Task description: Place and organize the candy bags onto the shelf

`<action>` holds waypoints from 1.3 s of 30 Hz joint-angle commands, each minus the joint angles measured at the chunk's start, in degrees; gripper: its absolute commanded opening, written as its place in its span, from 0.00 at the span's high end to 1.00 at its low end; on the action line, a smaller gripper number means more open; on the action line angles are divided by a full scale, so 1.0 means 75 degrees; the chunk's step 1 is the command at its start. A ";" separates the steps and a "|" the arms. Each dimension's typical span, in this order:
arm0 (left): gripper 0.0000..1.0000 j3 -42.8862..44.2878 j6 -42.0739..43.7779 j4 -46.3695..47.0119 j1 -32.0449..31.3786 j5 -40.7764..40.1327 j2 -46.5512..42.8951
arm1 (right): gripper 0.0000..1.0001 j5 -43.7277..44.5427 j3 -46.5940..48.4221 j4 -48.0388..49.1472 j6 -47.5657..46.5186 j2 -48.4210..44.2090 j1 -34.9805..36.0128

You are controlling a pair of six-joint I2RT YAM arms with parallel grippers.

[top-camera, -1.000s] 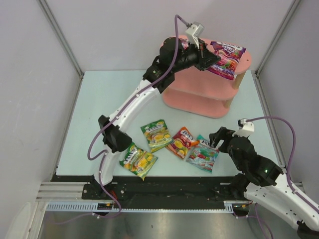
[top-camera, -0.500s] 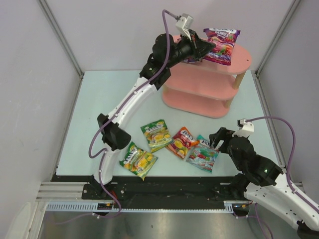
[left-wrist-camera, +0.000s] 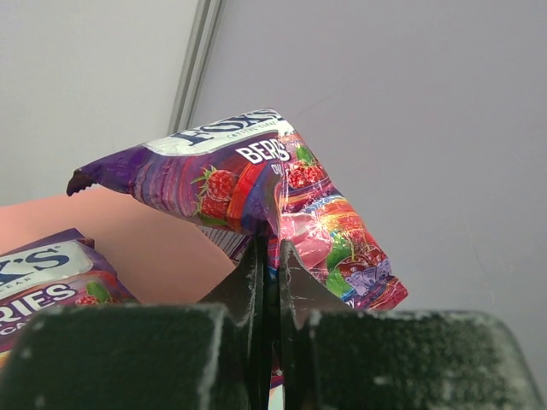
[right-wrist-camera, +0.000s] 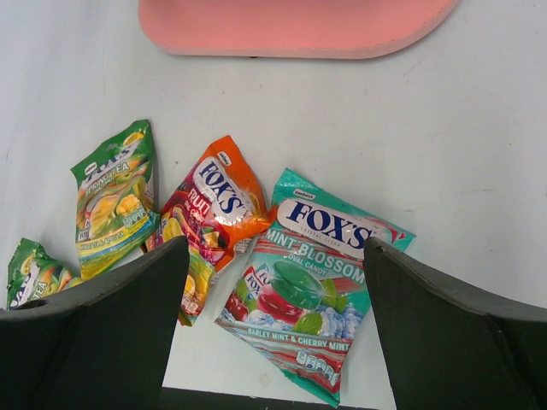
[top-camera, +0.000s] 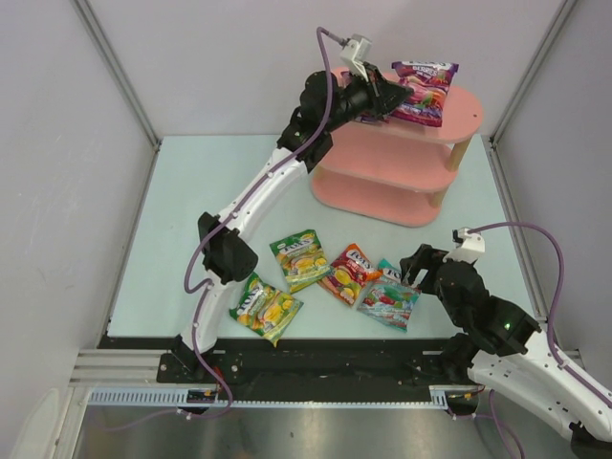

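Over the top tier of the pink three-tier shelf point(top-camera: 467, 113), the left gripper point(top-camera: 392, 98) is pinching a glossy purple berry candy bag point(top-camera: 426, 88) by one edge, apparently to set it beside its twin point(left-wrist-camera: 38, 278). Nearer the bases, the right gripper point(right-wrist-camera: 275, 256) is hovering with jaws spread above the teal mint bag point(right-wrist-camera: 316, 273) on the pale worktop point(top-camera: 191, 191), probably the next pick.

Left fingers point(left-wrist-camera: 249, 286) pinched together on purple berry bag point(left-wrist-camera: 256, 184), held above pink shelf board point(left-wrist-camera: 162, 248); second purple bag point(left-wrist-camera: 43, 273) lies at left on the board.
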 commanded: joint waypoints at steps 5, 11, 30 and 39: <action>0.17 0.0446 -0.0210 0.0811 -0.0032 0.0169 -0.0155 | 0.13 0.0063 0.0029 0.0057 0.0095 0.0032 0.0005; 0.00 0.0434 -0.0221 0.0916 0.0014 0.0192 -0.0424 | 0.13 0.0028 0.0029 0.0045 0.0095 0.0056 0.0028; 0.00 -0.0865 0.0762 -0.0466 0.0636 0.0626 -0.2194 | 0.13 0.0391 0.3132 0.1987 -0.2912 0.1622 0.0005; 0.00 -0.0433 0.0975 -0.0315 0.0624 0.0626 -0.1516 | 0.35 0.0732 0.4693 0.5725 -0.5715 0.3652 -0.0369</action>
